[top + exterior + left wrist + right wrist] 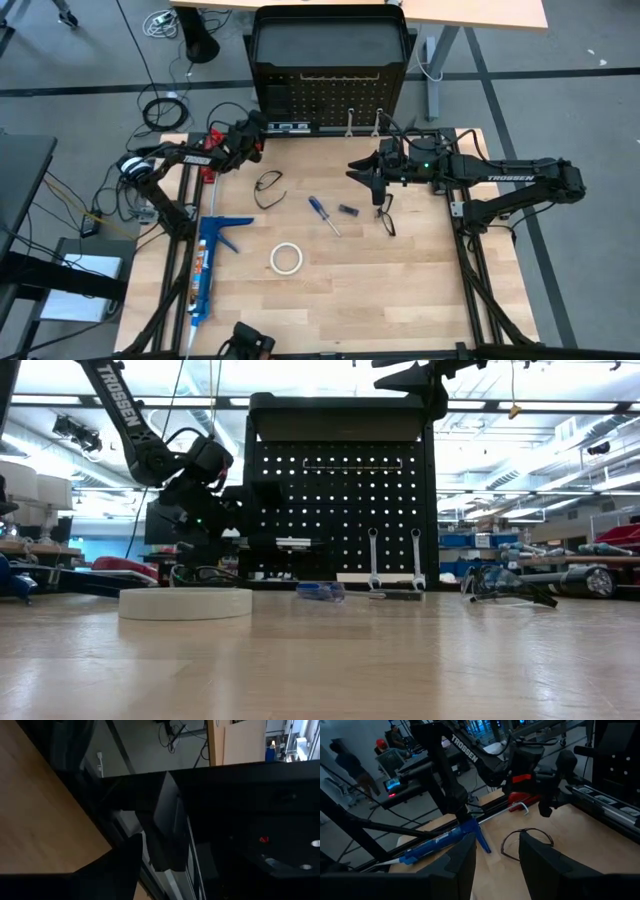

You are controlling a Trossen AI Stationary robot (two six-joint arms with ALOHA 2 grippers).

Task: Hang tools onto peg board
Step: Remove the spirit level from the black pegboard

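Left pincer [258, 135] sits at the board's lower left corner, fingers apart, the end of the silver level between them; it's moving in to grip the level.

Right pincer [358, 170] hovers over mid-desk, pointing toward the left arm. Fingers [540, 860] are partly apart with nothing held. The right wrist view looks past them at one pair of glasses [526, 841] lying flat ahead.

Second glasses [385, 220] lie just under and behind this pincer. Screwdriver [322, 214] and a small dark pen-like tool [347, 210] lie between the two pairs. Tape roll [286, 258] is farther out, toward the desk's front. Caulking gun [206, 262] lies along the left edge, not a target.

Peg board [330, 90] stands upright at the desk's [420, 290] far edge. Two wrenches [373, 558] hang on it low down, heads up, so those look done. Several items are left on the desk.
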